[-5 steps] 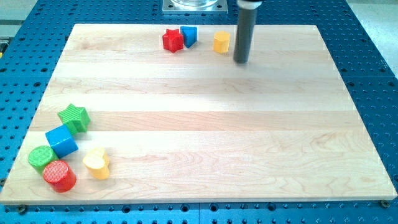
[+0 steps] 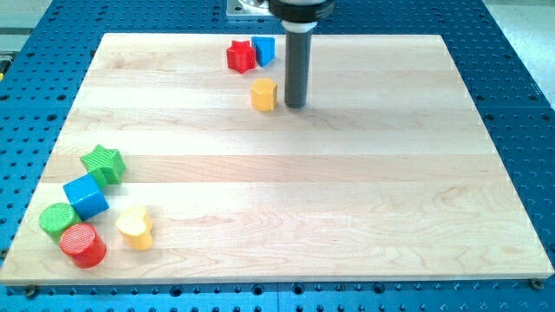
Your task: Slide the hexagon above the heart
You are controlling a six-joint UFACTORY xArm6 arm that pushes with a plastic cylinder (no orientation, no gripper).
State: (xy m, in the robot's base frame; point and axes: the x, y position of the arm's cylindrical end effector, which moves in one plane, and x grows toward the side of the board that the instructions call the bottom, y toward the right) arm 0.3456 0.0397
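Tip [image 2: 296, 106] — mine — just right of yellow hexagon [image 2: 264, 94]; no hand shows.

Rod's upper part cut off by view's top, w/ only the dark collar showing. Grey mount plate [image 2: 247, 9] at top edge mostly out of frame, partly behind rod. Blue block [image 2: 264, 49]: left side hidden behind red star [image 2: 240, 56], shape can't tell. Green block [image 2: 57, 220] partly covered by red cylinder [image 2: 83, 244]. Table [image 2: 486, 217] near corners reach view's left and right edges.
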